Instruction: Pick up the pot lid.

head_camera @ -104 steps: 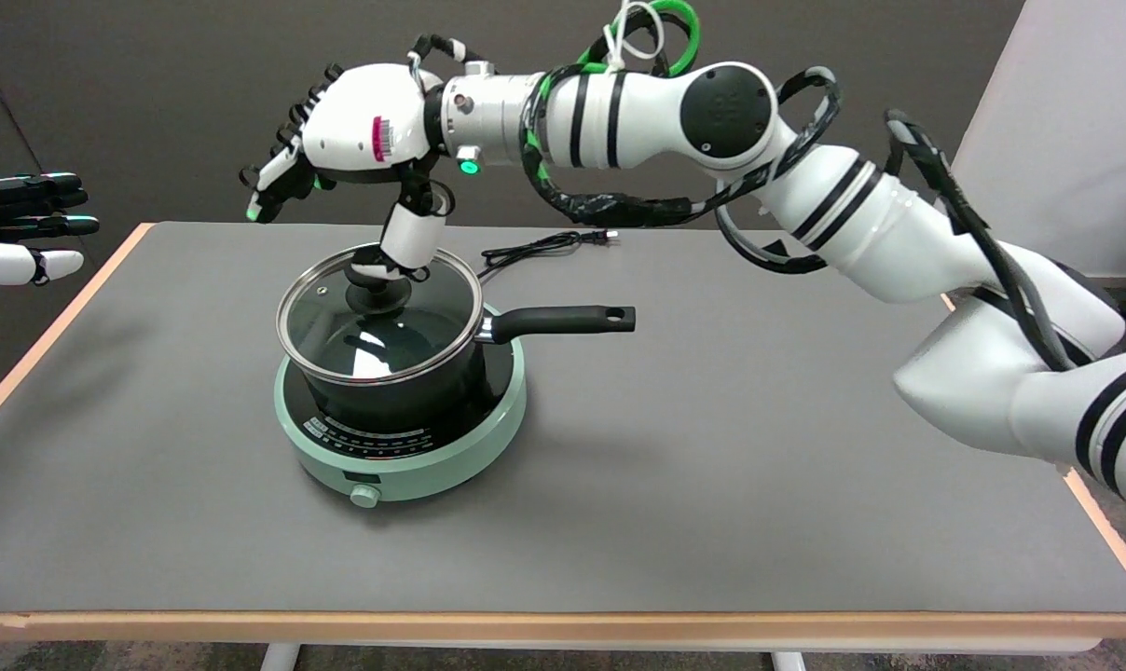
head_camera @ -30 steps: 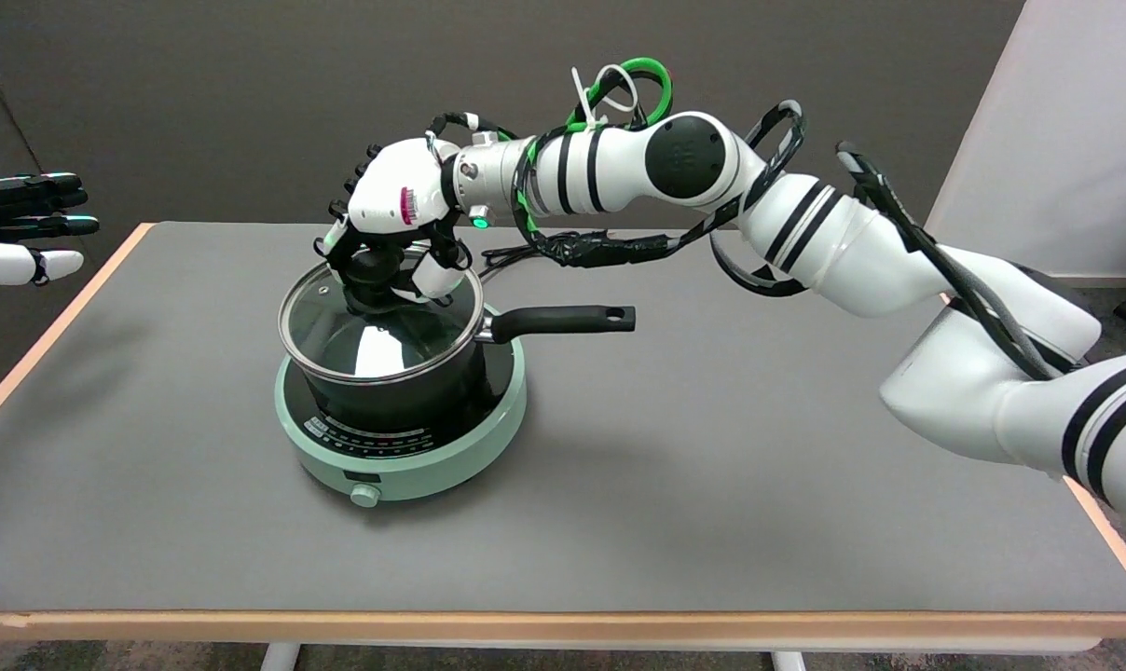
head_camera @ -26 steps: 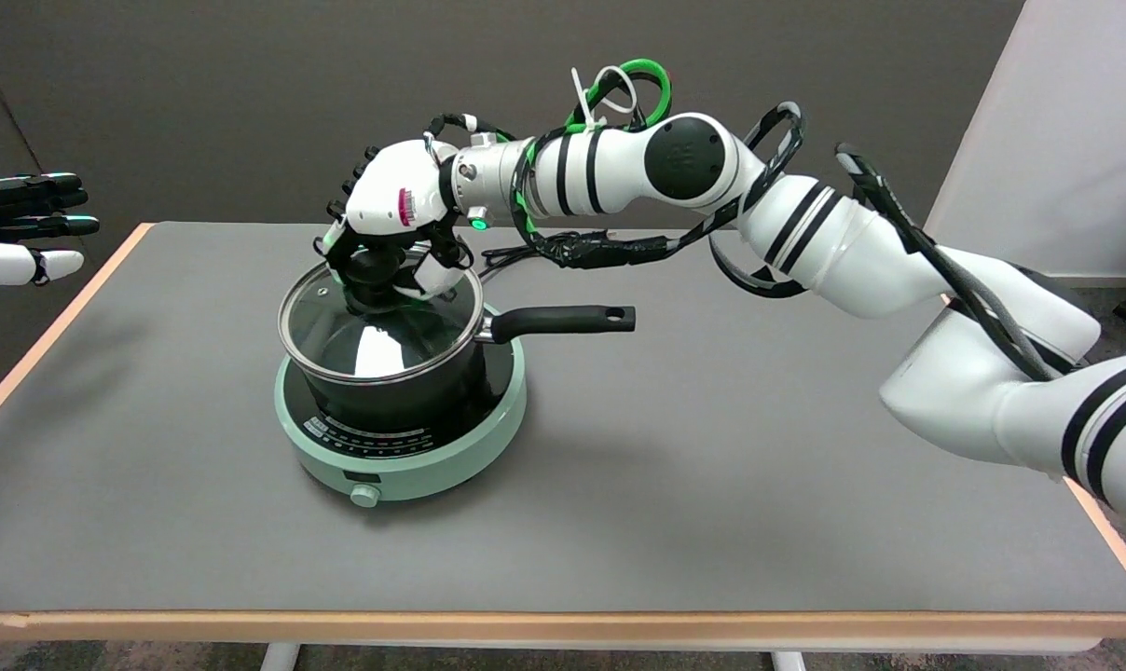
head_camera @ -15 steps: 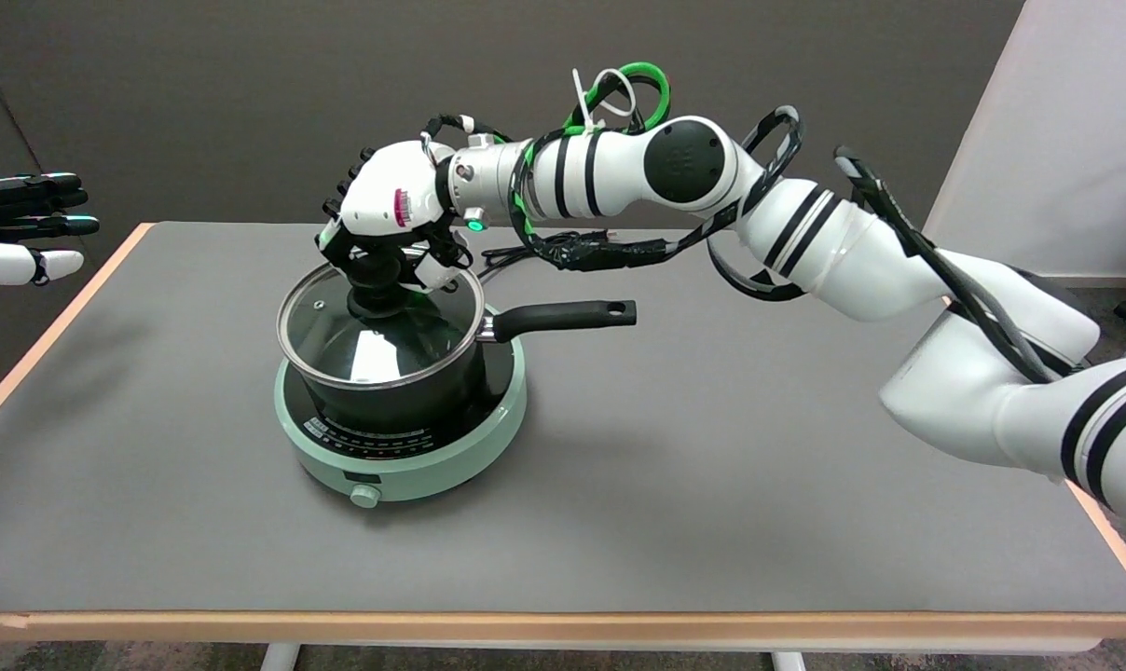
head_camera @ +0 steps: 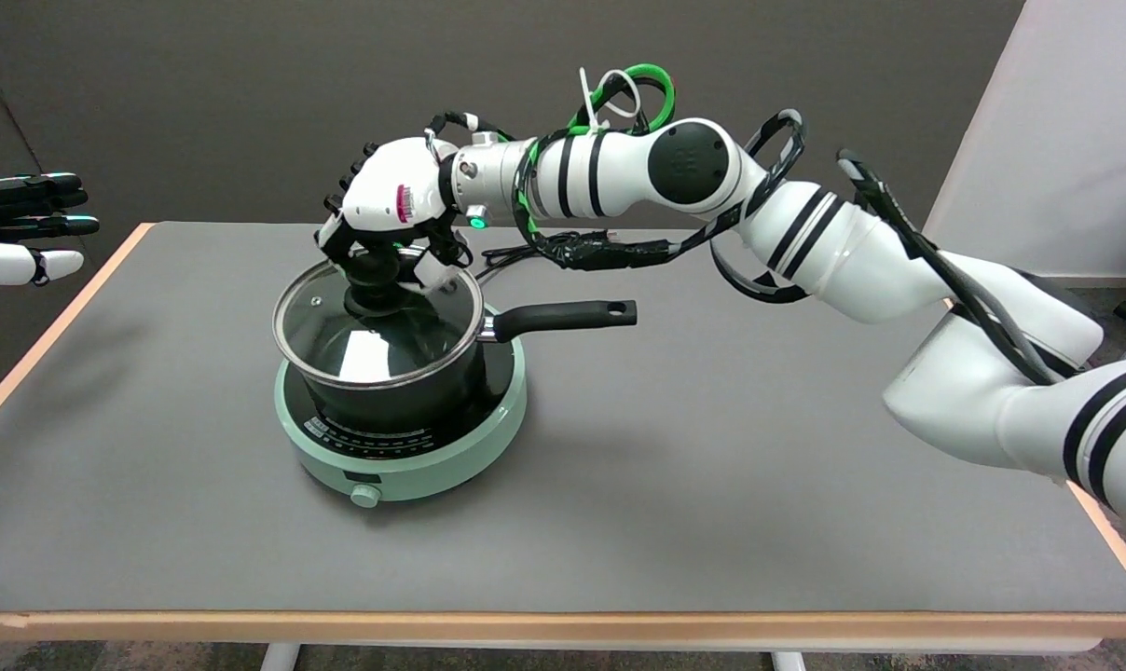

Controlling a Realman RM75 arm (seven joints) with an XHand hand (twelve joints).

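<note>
Since half a second ago the robot hand [head_camera: 384, 216], fingers clasped round the knob, has tipped the pot lid [head_camera: 377, 324] slightly leftward over the pot [head_camera: 405, 391], left of frame centre: lifting has probably begun.

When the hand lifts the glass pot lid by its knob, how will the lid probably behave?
The pot lid looks like rigid glass with a metal rim, so it should stay stiff, but is probably fragile if dropped. The right hand grips only the central black knob, so the lid may tilt or swing.
</note>
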